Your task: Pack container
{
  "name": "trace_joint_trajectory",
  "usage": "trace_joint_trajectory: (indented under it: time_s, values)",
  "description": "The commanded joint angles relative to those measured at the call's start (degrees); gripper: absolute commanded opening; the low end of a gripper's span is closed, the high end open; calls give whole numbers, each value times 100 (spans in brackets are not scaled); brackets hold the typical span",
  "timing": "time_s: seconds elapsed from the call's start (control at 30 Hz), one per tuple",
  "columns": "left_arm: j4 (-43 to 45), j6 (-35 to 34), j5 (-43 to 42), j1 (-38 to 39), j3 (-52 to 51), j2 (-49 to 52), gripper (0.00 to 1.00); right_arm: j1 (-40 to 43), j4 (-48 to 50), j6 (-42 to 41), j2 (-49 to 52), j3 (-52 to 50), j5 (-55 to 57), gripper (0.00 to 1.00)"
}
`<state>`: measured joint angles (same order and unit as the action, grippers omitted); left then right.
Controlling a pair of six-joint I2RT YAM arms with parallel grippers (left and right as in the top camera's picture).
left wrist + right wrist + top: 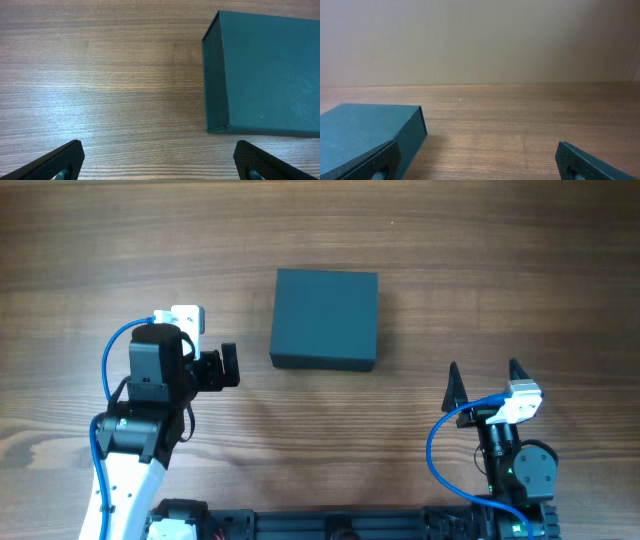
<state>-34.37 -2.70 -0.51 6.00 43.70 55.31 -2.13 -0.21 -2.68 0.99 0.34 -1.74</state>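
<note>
The container [325, 320] is a dark teal-grey square box with its flat lid down, resting on the wooden table a little beyond the middle. My left gripper [197, 365] hovers open to its left, a short gap from the box's near left corner. In the left wrist view the container [265, 70] fills the upper right, and the left gripper [159, 152] has only bare wood between its wide-spread fingers. My right gripper [484, 375] stands open at the near right, pointing away from me. In the right wrist view the container [365, 127] lies ahead on the left, and nothing is between the right gripper's [477, 155] fingers.
Bare wood-grain table [480, 260] surrounds the box on all sides. A pale wall [480, 40] rises behind the table's far edge in the right wrist view. The arms' black base rail [340, 525] runs along the near edge.
</note>
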Motion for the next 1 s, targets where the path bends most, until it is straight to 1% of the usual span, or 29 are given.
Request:
trace_joint_trajectory:
  time_s: [0.0,0.13,0.2,0.27,0.37,0.43,0.47,0.53,0.6,0.67,0.77,0.83,0.97]
  values:
    - [4,-76,-92,28,-35,0,100,22,26,81,-83,-4,-114,100]
    - [-63,-76,-85,22,-37,-68,100,22,26,81,-83,-4,-114,100]
    - [313,-35,-245,22,-120,-402,100,22,26,81,-83,-4,-114,100]
    - [1067,243,-247,22,-404,-828,100,22,26,81,-83,-4,-114,100]
    - [2345,789,-240,20,-1115,-1526,100,22,26,83,-83,-4,-114,100]
    - [3425,1268,-240,4,-1849,-2076,100,22,26,81,-83,-4,-114,100]
    - [3904,1397,-243,-2,-2181,-2304,100,22,26,81,-83,-4,-114,100]
    - [4758,1451,-243,-55,-2817,-2728,100,22,26,81,-83,-4,-114,100]
    - [5300,1427,-245,-111,-3357,-3119,100,22,26,81,-83,-4,-114,100]
    - [5412,1427,-245,-129,-3685,-3456,100,22,26,81,-83,-4,-114,100]
    - [5278,1434,-273,-131,-3978,-3960,100,22,26,81,-83,-4,-114,100]
    - [4966,1434,-291,-131,-4009,-4201,100,22,26,81,-83,-4,-114,100]
    - [3965,1429,-573,-129,-4009,-4710,100,22,26,79,-83,-4,-114,100]
